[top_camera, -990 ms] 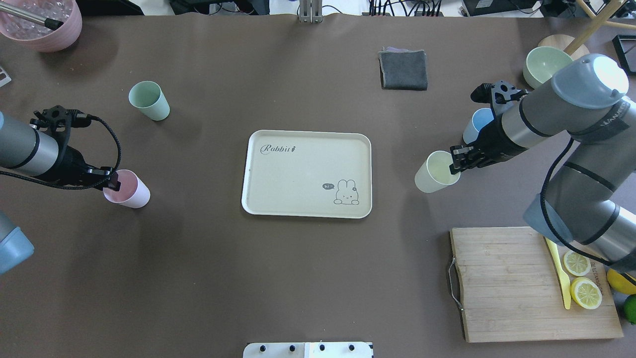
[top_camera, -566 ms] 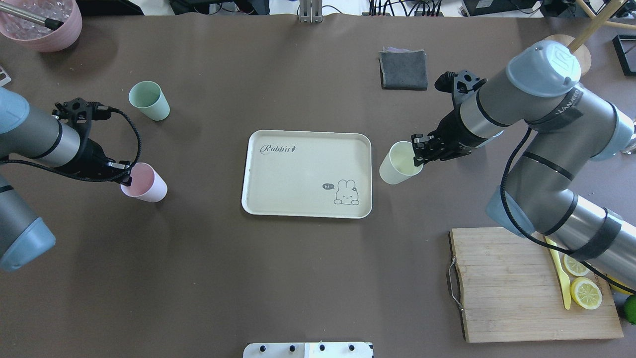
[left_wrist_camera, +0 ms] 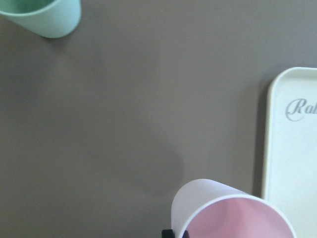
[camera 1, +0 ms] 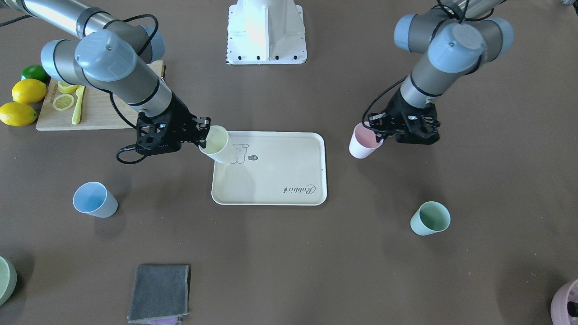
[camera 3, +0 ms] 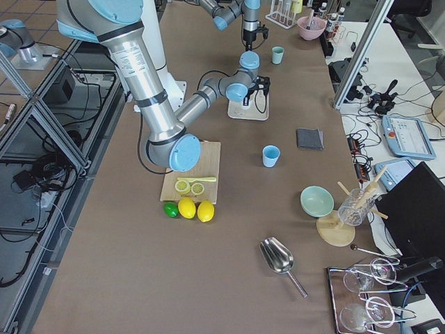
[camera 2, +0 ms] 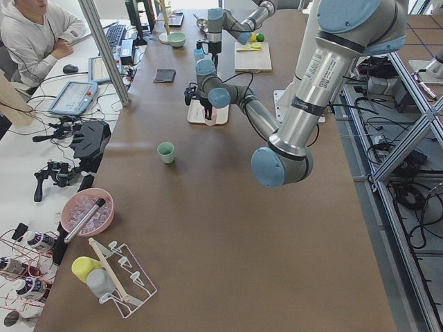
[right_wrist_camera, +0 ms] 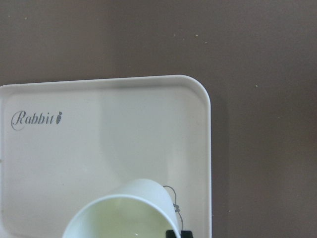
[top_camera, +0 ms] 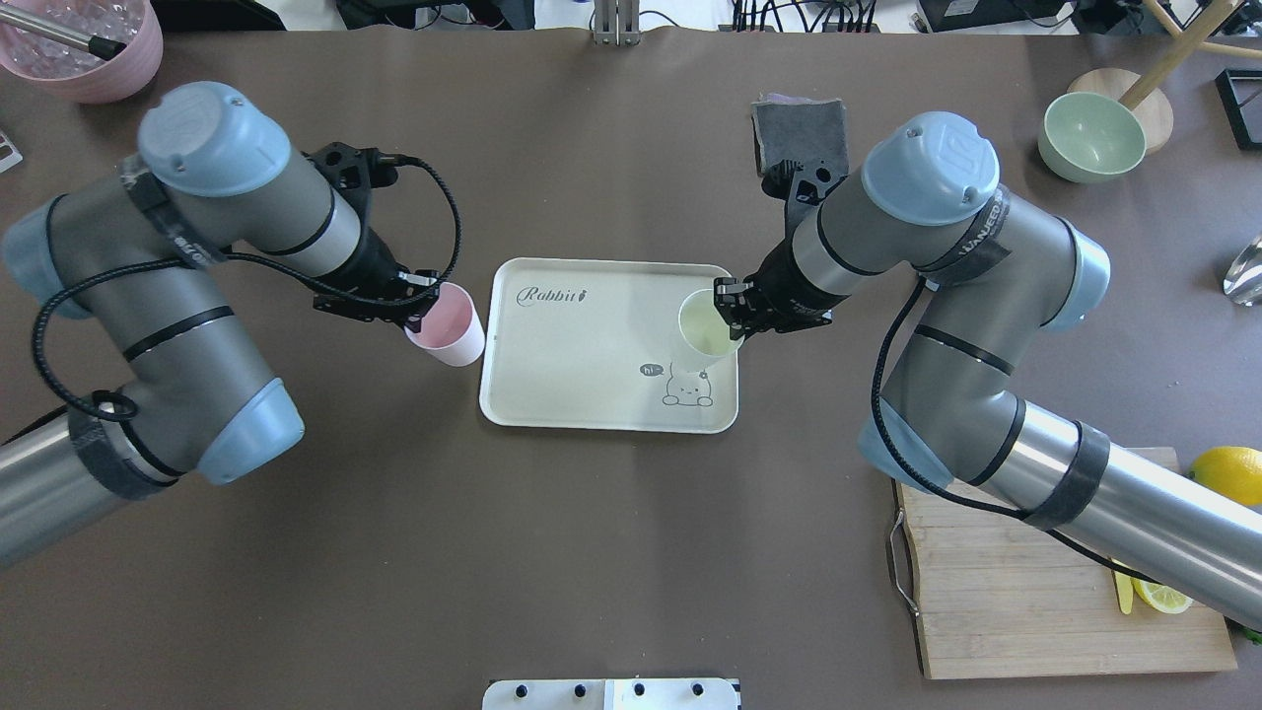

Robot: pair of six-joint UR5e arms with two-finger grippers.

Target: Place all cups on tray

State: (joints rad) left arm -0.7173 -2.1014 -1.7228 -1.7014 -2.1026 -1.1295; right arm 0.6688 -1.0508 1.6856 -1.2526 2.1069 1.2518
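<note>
Pale yellow cup (top_camera: 707, 325) in the right fingers (top_camera: 727, 304) and pink cup (top_camera: 449, 330) in the left fingers (top_camera: 422, 306) are smooth matt plastic. The beige tray (top_camera: 592, 345) between the fingers looks the same, faintly satin. Surface (top_camera: 592, 552) under them is a matt brown sheet; the grey cloth (top_camera: 801, 138) beyond the right fingers is soft and napped.

Cutting board (top_camera: 996, 582), whole lemon (camera 1: 29, 91), grey cloth (camera 1: 159, 291).
</note>
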